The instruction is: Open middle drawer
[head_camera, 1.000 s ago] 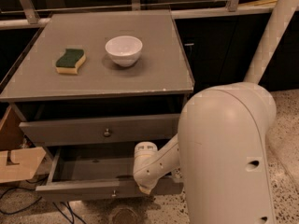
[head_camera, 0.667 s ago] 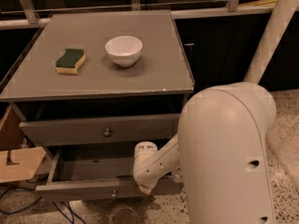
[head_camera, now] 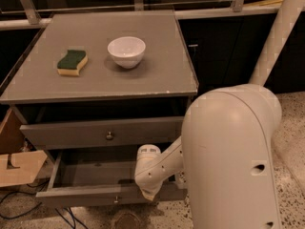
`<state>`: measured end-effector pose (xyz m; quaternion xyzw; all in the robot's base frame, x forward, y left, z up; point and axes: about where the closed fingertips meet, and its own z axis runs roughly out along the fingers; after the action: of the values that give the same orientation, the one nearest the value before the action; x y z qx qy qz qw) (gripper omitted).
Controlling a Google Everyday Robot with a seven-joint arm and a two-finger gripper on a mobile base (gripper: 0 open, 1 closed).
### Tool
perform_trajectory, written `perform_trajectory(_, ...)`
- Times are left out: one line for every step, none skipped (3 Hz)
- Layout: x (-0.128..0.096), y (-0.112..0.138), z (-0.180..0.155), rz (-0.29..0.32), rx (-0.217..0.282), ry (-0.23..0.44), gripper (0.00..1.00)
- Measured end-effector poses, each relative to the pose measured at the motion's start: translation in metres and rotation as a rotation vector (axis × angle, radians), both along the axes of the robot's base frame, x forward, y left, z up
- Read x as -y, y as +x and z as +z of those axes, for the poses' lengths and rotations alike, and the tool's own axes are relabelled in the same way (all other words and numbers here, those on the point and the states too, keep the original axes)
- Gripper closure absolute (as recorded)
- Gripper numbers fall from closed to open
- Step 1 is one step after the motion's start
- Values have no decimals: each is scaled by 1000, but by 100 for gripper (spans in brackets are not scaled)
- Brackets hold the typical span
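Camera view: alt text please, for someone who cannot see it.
The robot's gripper sits at the front edge of the pulled-out middle drawer, right of its knob, with the bulky white arm filling the lower right. On the grey cabinet top lie a green-and-yellow sponge and a white bowl.

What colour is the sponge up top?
Sponge: green over yellow, camera view. Claw sits low at the open drawer.

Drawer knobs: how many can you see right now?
2. The upper knob is centred on the upper drawer front; the lower knob is on the pulled-out drawer, left of the gripper. The arm may hide others.
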<state>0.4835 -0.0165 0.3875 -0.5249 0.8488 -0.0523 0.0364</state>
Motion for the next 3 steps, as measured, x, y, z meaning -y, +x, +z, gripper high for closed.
perform_trajectory(-2, 0, 0, 0, 0, 0, 100)
perform_trajectory(-1, -5, 1, -10, -3, -3, 100)
perform_trajectory(-2, -5, 1, -10, -3, -3, 100)
